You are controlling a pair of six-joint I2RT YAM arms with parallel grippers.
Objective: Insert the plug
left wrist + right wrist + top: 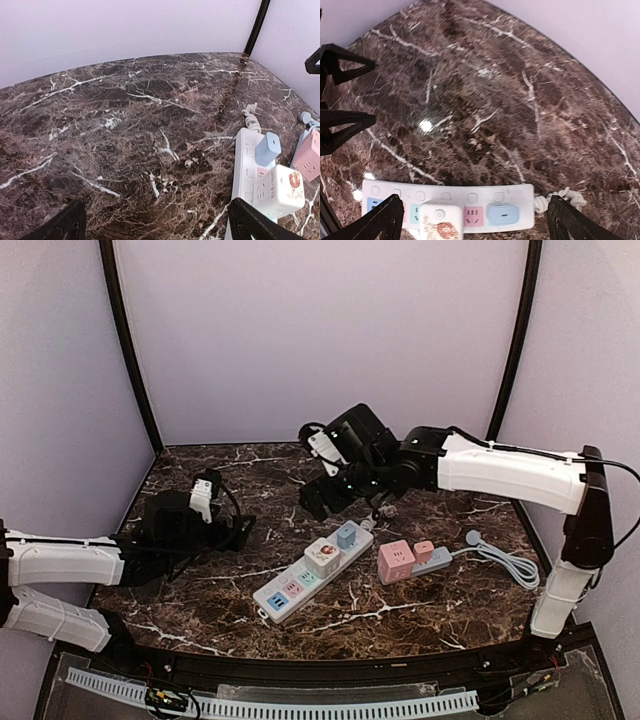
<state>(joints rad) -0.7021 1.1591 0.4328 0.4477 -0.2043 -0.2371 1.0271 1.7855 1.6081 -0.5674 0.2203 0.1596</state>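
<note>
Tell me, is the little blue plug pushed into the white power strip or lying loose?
In. The blue plug stands upright in the end socket of the power strip, base against it, nothing holding it.

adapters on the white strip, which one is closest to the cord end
The blue adapter, right by the cord; the white cube sits further along.

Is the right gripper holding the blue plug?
No, the right gripper stands open and empty, while the blue plug sits on the power strip.
</note>
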